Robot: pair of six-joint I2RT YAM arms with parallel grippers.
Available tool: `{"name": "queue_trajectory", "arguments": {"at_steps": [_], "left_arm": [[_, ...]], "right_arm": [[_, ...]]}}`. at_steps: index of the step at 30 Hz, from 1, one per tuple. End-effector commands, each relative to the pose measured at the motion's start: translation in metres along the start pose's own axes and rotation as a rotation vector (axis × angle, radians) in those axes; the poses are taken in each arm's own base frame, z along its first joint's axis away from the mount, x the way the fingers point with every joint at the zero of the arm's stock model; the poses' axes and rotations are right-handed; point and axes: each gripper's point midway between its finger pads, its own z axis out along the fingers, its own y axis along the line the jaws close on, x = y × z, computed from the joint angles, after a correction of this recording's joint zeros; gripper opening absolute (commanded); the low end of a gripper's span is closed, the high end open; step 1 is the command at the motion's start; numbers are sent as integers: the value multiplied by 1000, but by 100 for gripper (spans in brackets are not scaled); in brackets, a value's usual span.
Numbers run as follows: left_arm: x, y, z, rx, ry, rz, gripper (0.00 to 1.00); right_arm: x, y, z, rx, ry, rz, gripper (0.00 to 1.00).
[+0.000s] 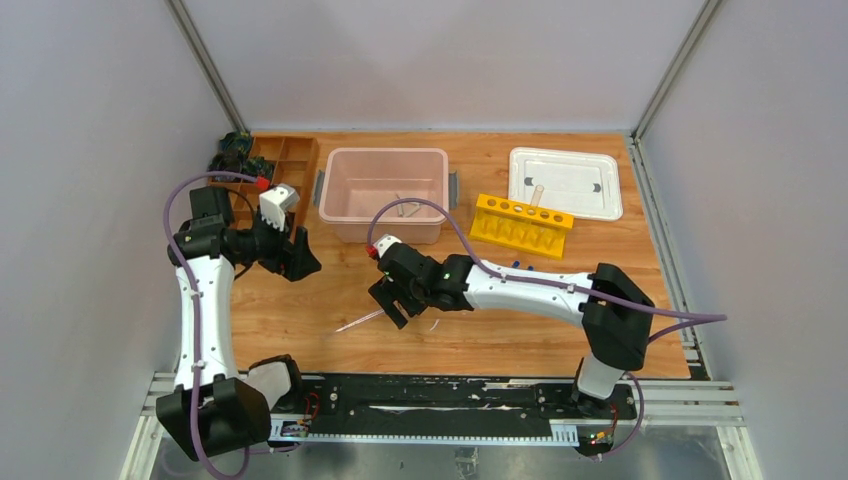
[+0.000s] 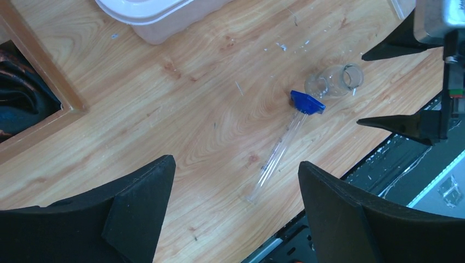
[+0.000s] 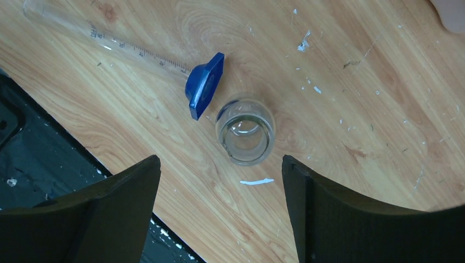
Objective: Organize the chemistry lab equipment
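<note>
A clear glass tube [image 3: 131, 52] with a blue foot [image 3: 204, 85] lies flat on the wooden table, seen as a thin pale line [image 1: 358, 322] in the top view. A tiny beaker [image 3: 245, 130] sits right beside the blue foot, its mouth turned toward the right wrist camera. My right gripper [image 3: 221, 161] hovers open just short of the beaker, nothing between its fingers. My left gripper [image 2: 236, 164] is open and empty, held above the table with the tube [image 2: 277, 153] and beaker [image 2: 334, 82] ahead of it. The yellow holed rack [image 1: 522, 222] stands back right.
A pink bin [image 1: 383, 190] sits at the back centre and a brown wooden compartment tray [image 1: 280, 165] at the back left. A white tray [image 1: 565, 182] lies behind the rack. Small blue-capped vials [image 1: 520, 265] lie near the right forearm. A black rail [image 1: 430, 400] runs along the near edge.
</note>
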Motion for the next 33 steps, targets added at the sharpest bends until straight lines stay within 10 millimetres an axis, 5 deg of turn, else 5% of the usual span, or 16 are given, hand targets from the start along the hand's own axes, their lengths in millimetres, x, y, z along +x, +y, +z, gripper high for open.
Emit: {"name": "queue_trajectory", "arguments": {"at_steps": [1, 14, 22, 27, 33], "left_arm": [[3, -4, -2, -8, -6, 41, 88], [11, 0, -1, -24, 19, 59, 92], [11, 0, -1, -25, 19, 69, 92], [13, 0, 1, -17, 24, 77, 92], [22, -5, 6, 5, 44, 101, 92]], "right_arm": [[-2, 0, 8, 27, -12, 10, 83], [-3, -18, 30, 81, -9, 9, 68], [-5, -16, 25, 66, -3, -3, 35], [-20, -21, 1, 88, -30, 1, 1], [-88, -38, -65, 119, -184, 4, 0]]}}
